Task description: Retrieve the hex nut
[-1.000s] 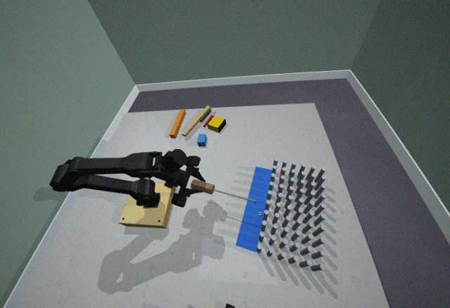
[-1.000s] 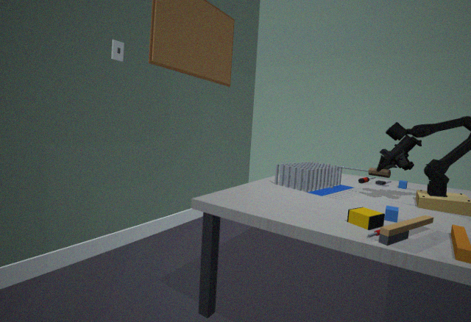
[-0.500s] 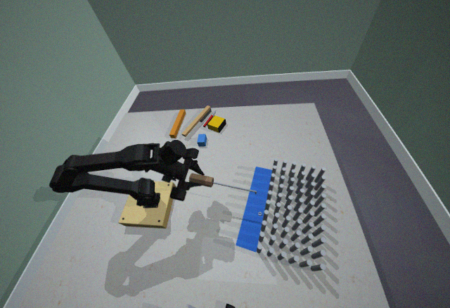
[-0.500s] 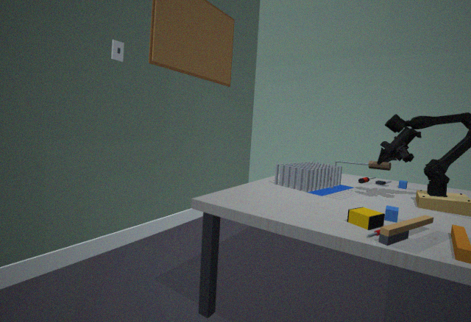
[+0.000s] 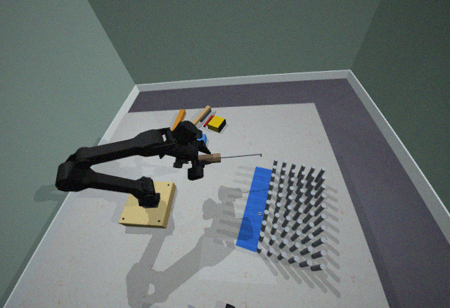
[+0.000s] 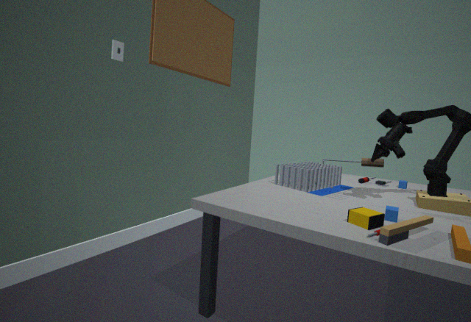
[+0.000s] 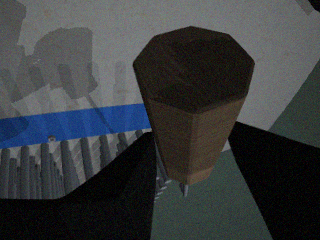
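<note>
Pale worktop (image 5: 290, 133) (image 6: 266, 212) is the biggest item, carries everything. Black arm (image 5: 112, 146) (image 6: 449, 151) next, bent over it, on a tan base plate (image 5: 169, 202) (image 6: 430, 204) with dark screws at its corners. No true container; nearest is the field of grey metal spacers (image 5: 290, 206) (image 6: 307, 176) (image 7: 67, 167), upright in rows, filling the far side of the blue taped strip (image 5: 247, 206) (image 6: 329, 190) (image 7: 85, 122). Field holds no tool that shows; deep gaps hard to read. Hooked tool (image 5: 214, 157) (image 6: 372, 162) (image 7: 195, 120): octagonal wooden handle, thin rod with bent tip, raised above the worktop, tip near the field's corner in the top view. Hand (image 5: 203, 153) (image 6: 372, 159) (image 7: 191, 135) is clamped on the wooden handle. Orange bar (image 5: 178, 119) (image 6: 461, 242) lies off to the side; wooden stick (image 5: 201, 115) (image 6: 407, 225) rests on a dark grey block (image 6: 394, 237), tilted. Yellow-and-black block (image 5: 216, 123) (image 6: 365, 217) sits beside them, blue cube (image 5: 202, 138) (image 6: 391, 213) near it. Smallest: hex nut (image 5: 259, 213) (image 7: 51, 138), on the strip at its spacer-side edge, just beside the front row, apart from the tool.
</note>
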Robot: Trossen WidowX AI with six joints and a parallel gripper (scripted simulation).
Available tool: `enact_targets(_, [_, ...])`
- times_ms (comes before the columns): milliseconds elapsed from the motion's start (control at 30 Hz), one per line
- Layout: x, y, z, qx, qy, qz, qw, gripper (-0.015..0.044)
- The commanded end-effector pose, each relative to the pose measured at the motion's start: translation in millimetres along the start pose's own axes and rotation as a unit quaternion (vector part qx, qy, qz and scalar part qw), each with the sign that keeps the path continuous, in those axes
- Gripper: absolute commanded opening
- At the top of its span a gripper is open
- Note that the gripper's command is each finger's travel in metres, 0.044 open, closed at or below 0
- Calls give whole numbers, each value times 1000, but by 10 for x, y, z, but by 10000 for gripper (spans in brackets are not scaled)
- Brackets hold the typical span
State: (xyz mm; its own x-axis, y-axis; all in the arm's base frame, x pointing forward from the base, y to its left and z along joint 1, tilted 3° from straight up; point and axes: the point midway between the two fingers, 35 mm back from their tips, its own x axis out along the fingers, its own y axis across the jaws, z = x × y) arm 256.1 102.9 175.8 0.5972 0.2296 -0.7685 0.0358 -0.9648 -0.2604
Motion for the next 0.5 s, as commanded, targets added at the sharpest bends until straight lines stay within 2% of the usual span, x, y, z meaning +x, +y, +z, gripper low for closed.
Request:
enact_targets(0, [32,-251,-89,-33,-3,-28,999,0])
enact_targets(467, [257,-1114,-108,-146,-38,-108,983,0])
